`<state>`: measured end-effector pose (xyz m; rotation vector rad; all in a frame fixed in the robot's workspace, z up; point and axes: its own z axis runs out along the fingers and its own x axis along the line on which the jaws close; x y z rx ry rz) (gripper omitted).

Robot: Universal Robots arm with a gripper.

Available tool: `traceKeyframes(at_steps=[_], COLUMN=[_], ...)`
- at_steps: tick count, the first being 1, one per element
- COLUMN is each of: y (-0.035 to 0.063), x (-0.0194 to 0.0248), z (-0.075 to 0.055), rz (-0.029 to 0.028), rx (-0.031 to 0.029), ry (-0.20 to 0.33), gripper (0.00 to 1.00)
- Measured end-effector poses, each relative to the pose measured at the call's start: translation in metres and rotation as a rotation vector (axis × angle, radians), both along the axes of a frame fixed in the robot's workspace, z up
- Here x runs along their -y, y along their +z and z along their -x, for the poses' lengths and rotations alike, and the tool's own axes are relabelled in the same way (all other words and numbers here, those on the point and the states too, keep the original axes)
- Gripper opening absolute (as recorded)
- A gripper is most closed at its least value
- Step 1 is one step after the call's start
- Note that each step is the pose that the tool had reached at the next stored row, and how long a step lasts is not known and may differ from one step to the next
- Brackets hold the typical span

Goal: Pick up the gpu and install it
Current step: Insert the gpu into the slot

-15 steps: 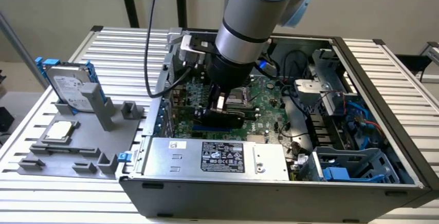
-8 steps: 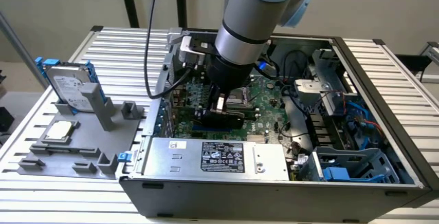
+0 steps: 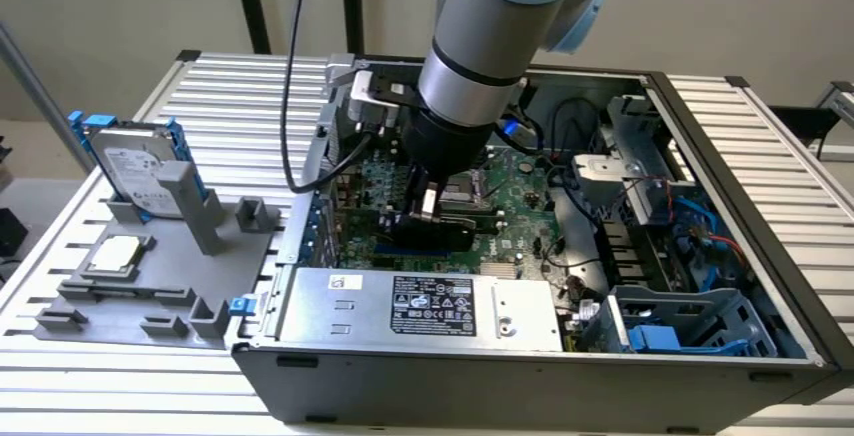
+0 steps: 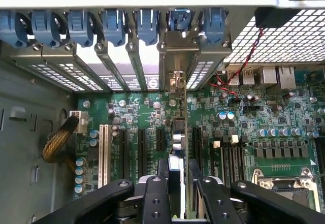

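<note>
Nearest the wrist camera: black gripper (image 4: 179, 193), fingers (image 4: 155, 201) drawn in tight on the thin top edge of the gpu (image 4: 179, 132). Clenched on the card, not released. Card seen edge-on, standing upright on the green motherboard (image 4: 284, 112), running straight away from the fingers to its silver bracket (image 4: 182, 49) at the rear wall of the case. Bracket sitting among the row of blue slot clips (image 4: 144, 23), between neighbouring slot covers. Whether the card is fully seated in its slot: cannot tell.

Exterior view: arm (image 3: 474, 46) coming down from 12 o'clock into the open computer case (image 3: 747, 116), gripper (image 3: 430, 214) low over the board at picture centre, black card (image 3: 447, 228) under it.

Edges and room: tight. Other black expansion slots just beside the card on both sides. Braided cable (image 4: 60, 140) near the case wall, well apart from the card. Processor socket (image 4: 284, 181) apart from the gripper. In the exterior view, power supply (image 3: 420, 306) at 6 o'clock of the gripper, drive cage with blue parts (image 3: 687, 321) at 4 o'clock, black cable (image 3: 296, 76) hanging from 11 o'clock.

Surface: ribbed metal table (image 3: 227, 76). Grey parts tray (image 3: 147, 286) at 9 o'clock, holding a hard drive with blue rails (image 3: 134, 166) standing up and a small square silver chip (image 3: 114, 254) lying flat. Plain pale wall behind.
</note>
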<state>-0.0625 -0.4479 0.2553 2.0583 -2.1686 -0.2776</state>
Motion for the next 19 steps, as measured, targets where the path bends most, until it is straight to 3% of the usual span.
traceKeyframes(at_steps=[19], y=[-0.0016], x=[-0.0001], z=[0.0025], rz=[0.0003], rx=[0.0006], ry=[0.017], gripper=[0.26])
